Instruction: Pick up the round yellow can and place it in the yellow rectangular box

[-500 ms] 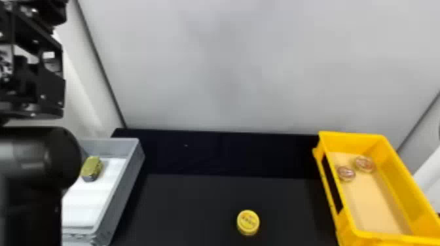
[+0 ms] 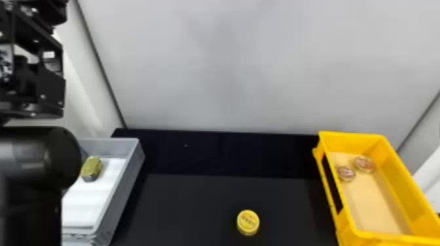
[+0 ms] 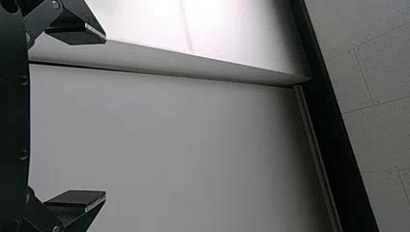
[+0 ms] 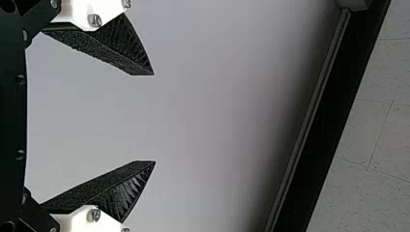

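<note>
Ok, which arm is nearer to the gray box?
Left. In the head view the left arm covers the left side of the gray box. The right hand faces a pale wall, probably farther off; its exact place can't be told.

Your left arm (image 2: 29,160) wears glossy black, its rounded housing joined by an angular black frame (image 2: 50,85) dotted with pale screws (image 2: 43,96). Your left fingers (image 3: 77,198) show smooth, flat black faces; your right fingers (image 4: 96,191) are grainy, ribbed black wedges, on white brackets (image 4: 75,221) with silvery bolts (image 4: 93,215).
</note>
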`<state>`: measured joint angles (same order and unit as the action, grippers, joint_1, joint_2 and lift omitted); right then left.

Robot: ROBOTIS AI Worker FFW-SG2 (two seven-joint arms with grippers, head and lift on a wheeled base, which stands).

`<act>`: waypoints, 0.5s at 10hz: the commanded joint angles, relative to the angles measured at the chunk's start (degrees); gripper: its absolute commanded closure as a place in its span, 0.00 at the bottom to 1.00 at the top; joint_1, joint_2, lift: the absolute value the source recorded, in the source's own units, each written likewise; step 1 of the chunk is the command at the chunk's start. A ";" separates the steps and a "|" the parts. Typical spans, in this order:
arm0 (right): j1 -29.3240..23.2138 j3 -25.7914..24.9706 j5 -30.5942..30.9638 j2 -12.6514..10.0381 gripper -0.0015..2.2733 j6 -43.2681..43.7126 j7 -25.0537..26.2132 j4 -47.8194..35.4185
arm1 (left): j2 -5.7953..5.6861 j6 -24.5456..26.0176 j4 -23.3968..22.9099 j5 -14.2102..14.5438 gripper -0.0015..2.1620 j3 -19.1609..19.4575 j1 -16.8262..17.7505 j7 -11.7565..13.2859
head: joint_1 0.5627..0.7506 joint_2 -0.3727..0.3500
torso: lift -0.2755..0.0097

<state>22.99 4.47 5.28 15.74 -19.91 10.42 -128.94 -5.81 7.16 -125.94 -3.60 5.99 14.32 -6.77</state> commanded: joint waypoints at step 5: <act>9.00 -5.35 -12.22 -0.98 0.07 -50.70 -19.57 6.95 | 0.09 1.02 -0.62 -0.09 0.07 -0.01 0.00 0.09 | 0.53 0.59 | 0.95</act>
<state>29.49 -0.07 -4.05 13.68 -61.05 -3.14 -126.77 -5.73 7.79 -126.28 -3.64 5.98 14.33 -6.69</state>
